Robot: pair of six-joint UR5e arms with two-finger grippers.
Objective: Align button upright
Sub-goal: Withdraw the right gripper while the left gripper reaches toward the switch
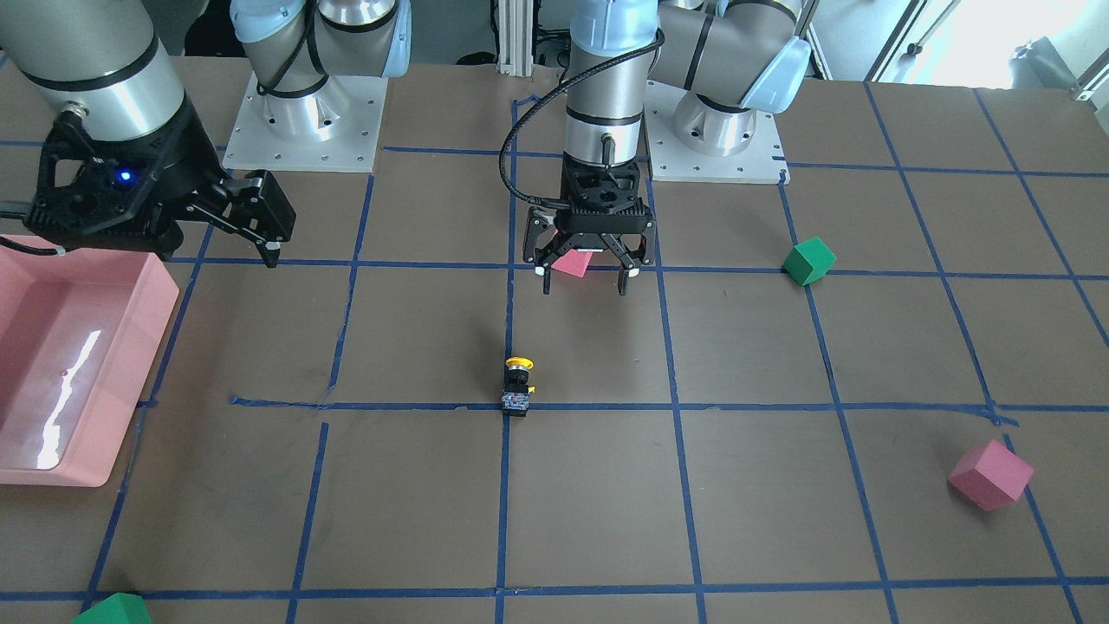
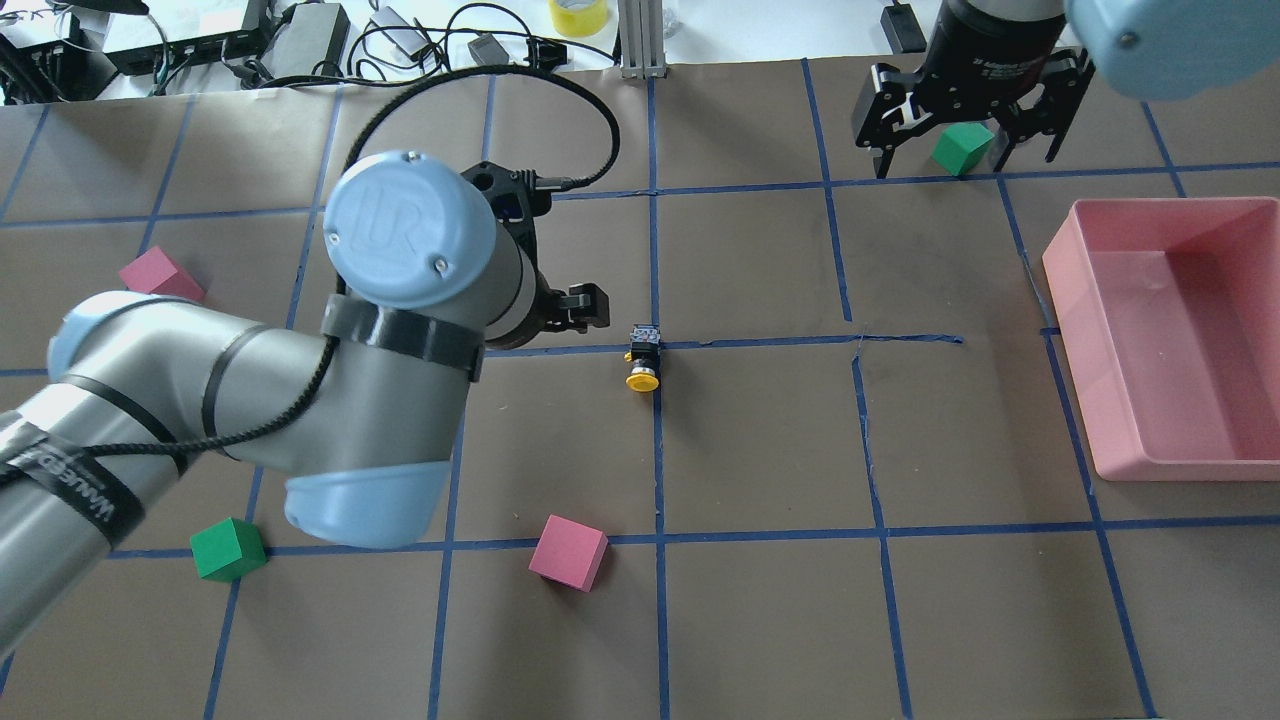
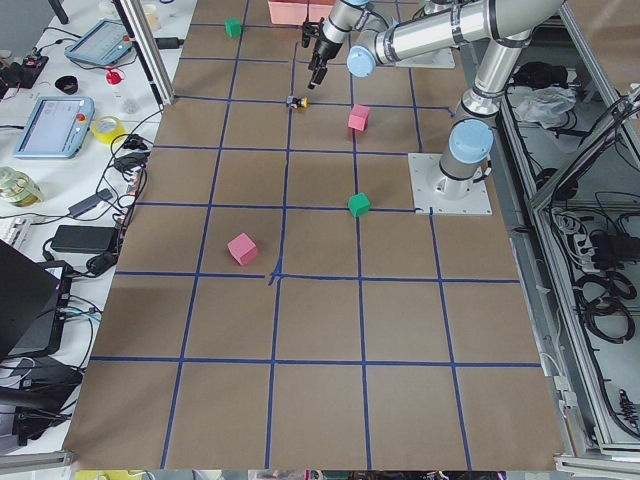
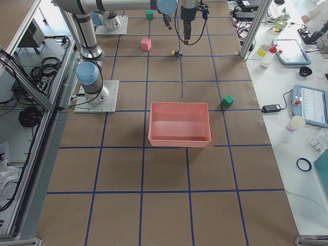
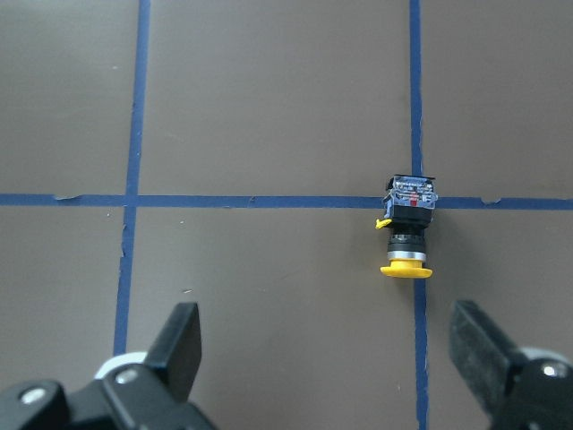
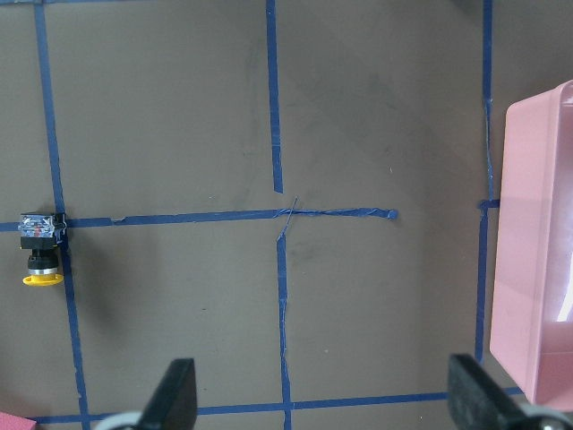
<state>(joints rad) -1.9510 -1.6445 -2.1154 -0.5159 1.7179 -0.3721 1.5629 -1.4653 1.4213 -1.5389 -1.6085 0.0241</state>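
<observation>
The button [image 1: 518, 386] lies on its side on a blue tape crossing at mid-table, with its yellow cap pointing toward the robot. It also shows in the overhead view [image 2: 642, 358], the left wrist view [image 5: 407, 228] and the right wrist view [image 6: 40, 255]. My left gripper [image 1: 585, 279] is open and empty, and hovers above the table on the robot's side of the button. In the left wrist view both fingers [image 5: 175, 345] stand wide apart below the button. My right gripper [image 2: 962, 160] is open and empty, far off near the tray.
A pink tray [image 2: 1060, 260] stands at the robot's right. Foam cubes are scattered about: pink ones [image 2: 568, 552] [image 2: 160, 275] and green ones [image 2: 228, 548] [image 2: 960, 148]. Blue tape lines grid the brown table.
</observation>
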